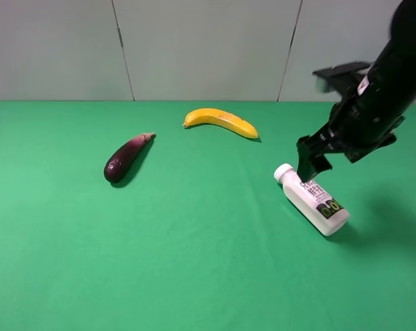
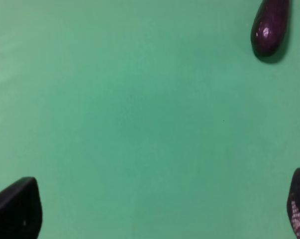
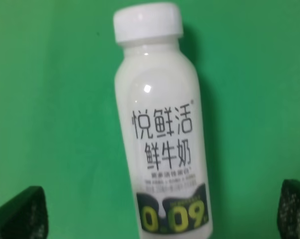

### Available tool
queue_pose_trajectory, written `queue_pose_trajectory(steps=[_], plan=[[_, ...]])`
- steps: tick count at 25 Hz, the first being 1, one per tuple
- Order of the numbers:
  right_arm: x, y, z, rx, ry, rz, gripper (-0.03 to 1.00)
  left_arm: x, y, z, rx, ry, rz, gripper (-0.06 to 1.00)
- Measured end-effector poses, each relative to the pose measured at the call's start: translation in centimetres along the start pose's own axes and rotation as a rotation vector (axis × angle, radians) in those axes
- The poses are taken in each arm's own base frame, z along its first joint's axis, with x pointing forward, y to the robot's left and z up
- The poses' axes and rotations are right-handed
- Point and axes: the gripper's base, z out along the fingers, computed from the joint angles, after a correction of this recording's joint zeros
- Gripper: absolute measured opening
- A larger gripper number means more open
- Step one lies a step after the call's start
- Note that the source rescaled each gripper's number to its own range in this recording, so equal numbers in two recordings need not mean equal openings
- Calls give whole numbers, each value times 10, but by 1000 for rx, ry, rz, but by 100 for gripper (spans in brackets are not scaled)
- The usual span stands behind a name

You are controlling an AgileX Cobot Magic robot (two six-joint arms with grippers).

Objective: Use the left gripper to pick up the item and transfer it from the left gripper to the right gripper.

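White bottle (image 1: 312, 200) lying on green table (image 1: 194, 262) | right pincer (image 3: 162, 209) apart above it | left pincer (image 2: 159, 211) apart

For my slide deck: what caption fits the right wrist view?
White milk bottle lying on green cloth, between the right gripper's open black fingertips.

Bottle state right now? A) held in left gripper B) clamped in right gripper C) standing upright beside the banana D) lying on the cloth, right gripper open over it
D: the bottle lies on its side on the green cloth, with the right gripper spread wide around it, not touching.
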Motion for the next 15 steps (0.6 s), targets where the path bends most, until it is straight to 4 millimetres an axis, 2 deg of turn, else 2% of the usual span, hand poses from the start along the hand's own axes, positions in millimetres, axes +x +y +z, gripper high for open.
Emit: queue_pose_trajectory(steps=[10,15], plan=[[37,1,-86,-1,-243,-1,100,0,0,0,0,0,0,97],[64,2,-111,0,-342,-2,100,0,0,0,0,0,0,97]])
